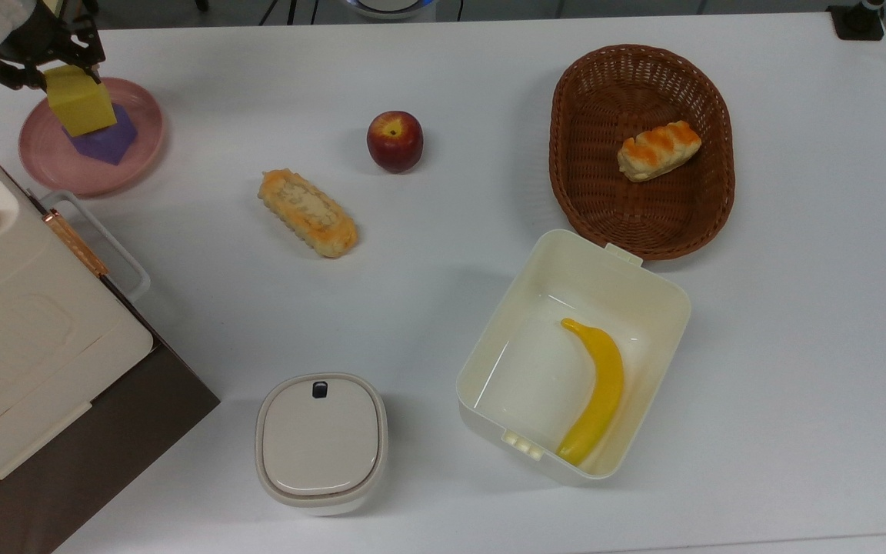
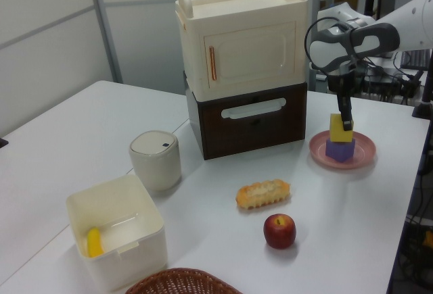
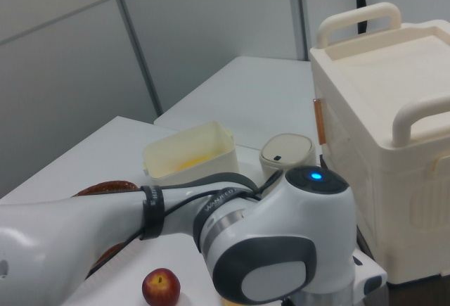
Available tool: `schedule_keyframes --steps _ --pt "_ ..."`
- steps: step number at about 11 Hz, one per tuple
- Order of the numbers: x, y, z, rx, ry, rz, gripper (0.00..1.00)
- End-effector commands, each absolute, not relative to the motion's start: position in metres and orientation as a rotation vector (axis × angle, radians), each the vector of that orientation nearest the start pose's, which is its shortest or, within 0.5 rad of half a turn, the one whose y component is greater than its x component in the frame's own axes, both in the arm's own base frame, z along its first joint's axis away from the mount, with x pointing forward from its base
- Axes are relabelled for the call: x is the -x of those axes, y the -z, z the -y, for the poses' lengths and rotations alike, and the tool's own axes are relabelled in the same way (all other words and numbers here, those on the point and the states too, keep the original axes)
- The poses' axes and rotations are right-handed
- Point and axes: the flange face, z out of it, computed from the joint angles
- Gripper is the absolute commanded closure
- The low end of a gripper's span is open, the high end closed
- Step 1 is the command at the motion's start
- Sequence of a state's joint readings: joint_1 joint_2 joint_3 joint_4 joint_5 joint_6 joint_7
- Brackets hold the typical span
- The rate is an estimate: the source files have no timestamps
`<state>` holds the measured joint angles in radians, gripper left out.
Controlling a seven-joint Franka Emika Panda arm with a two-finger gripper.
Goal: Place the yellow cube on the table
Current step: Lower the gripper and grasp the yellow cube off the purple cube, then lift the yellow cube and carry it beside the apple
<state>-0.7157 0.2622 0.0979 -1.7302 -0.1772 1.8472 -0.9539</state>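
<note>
Two matte cubes: yellow cube (image 1: 78, 109) pinched in tool (image 1: 51, 65), purple cube (image 2: 340, 149) on round pink plate (image 1: 143, 146); smooth white tabletop (image 1: 451, 192).

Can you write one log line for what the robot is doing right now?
gripper: shut on yellow cube | cube: lifted just above purple cube | pink plate: under both

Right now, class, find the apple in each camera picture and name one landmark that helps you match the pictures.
Top view: the apple lies above centre, left of the brown basket.
Left view: lower right of centre, in front of the bread roll.
Right view: bottom edge, left of centre, beside the robot arm.
Shared landmark: the lidded round container.
</note>
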Motion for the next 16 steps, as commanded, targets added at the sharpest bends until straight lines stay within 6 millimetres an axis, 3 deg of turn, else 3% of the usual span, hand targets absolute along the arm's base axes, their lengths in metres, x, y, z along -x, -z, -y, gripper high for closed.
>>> schedule_keyframes --steps 1,5,8,11,14,15,16 --pt "-0.489 -0.452 0.35 3.071 -0.327 0.661 0.49" --pt "-0.534 -0.461 0.271 3.066 -0.351 0.667 0.47" --pt "-0.576 -0.459 0.187 3.077 -0.252 0.538 0.46" --pt "-0.606 -0.458 0.101 3.09 -0.145 0.404 0.45" --pt "-0.632 -0.43 0.007 3.123 -0.082 0.279 0.42" --pt "-0.638 -0.419 -0.014 3.131 -0.058 0.236 0.42" --pt "-0.641 -0.408 -0.034 3.142 -0.055 0.197 0.35"
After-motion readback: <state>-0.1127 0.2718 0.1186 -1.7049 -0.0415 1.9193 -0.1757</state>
